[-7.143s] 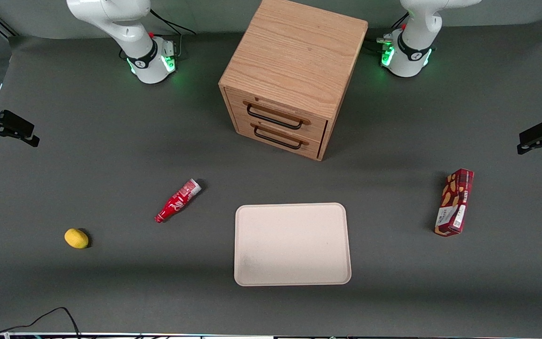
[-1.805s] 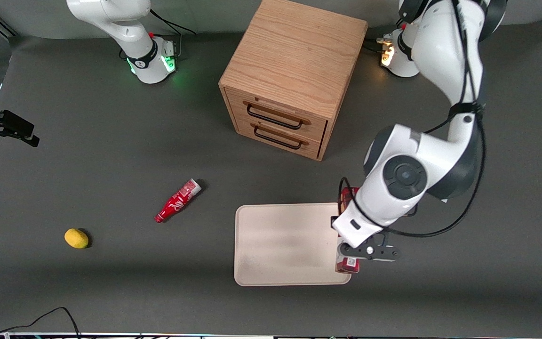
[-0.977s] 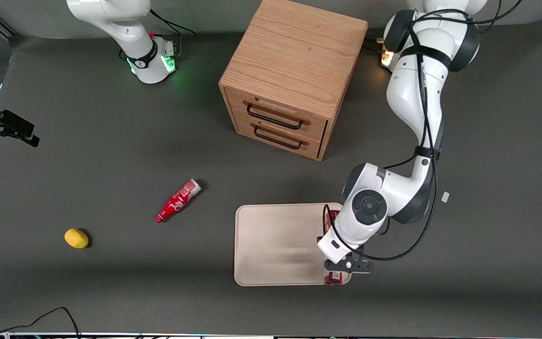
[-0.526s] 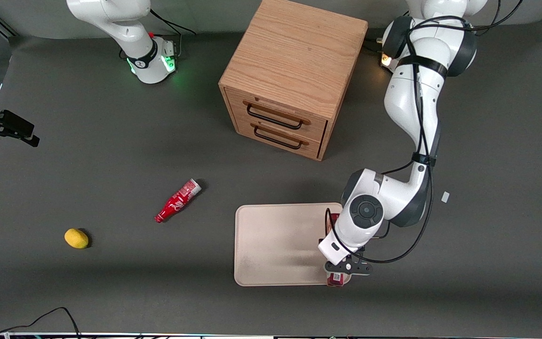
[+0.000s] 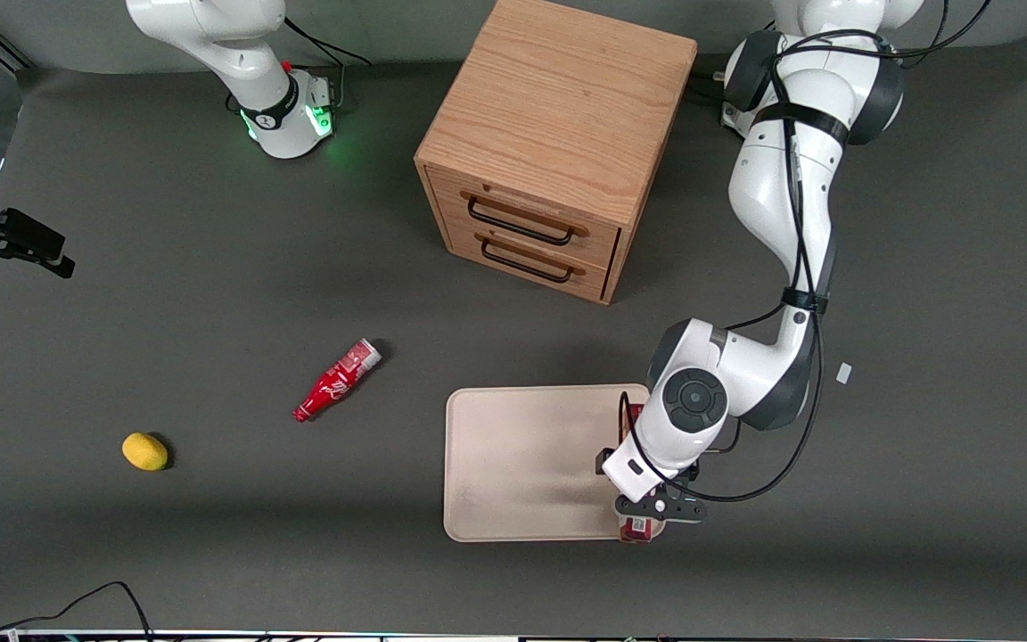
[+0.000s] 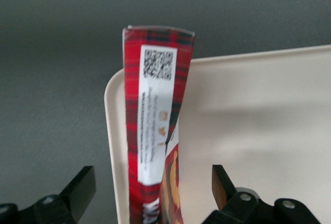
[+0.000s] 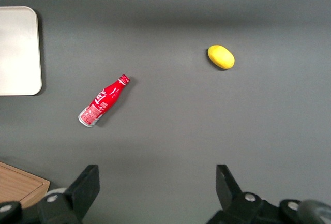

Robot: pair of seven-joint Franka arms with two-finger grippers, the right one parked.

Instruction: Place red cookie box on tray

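Observation:
The red cookie box (image 5: 641, 532) lies lengthwise along the edge of the cream tray (image 5: 522, 464) that faces the working arm's end of the table. The arm's wrist covers most of it in the front view. In the left wrist view the red cookie box (image 6: 152, 131) rests on the tray (image 6: 258, 131), right along its rim, QR-code label up. My gripper (image 5: 631, 477) hangs just above the box's middle. In that view the gripper (image 6: 151, 175) is open, its fingertips (image 6: 83, 182) standing apart from the box on both sides.
A wooden drawer cabinet (image 5: 558, 143) stands farther from the front camera than the tray. A small red bottle (image 5: 337, 380) and a yellow fruit (image 5: 145, 451) lie toward the parked arm's end. A small white scrap (image 5: 843, 374) lies beside the working arm.
The box was carried from the working arm's end onto the tray edge and lowered. In the last half second the fingers spread, letting go of the box.

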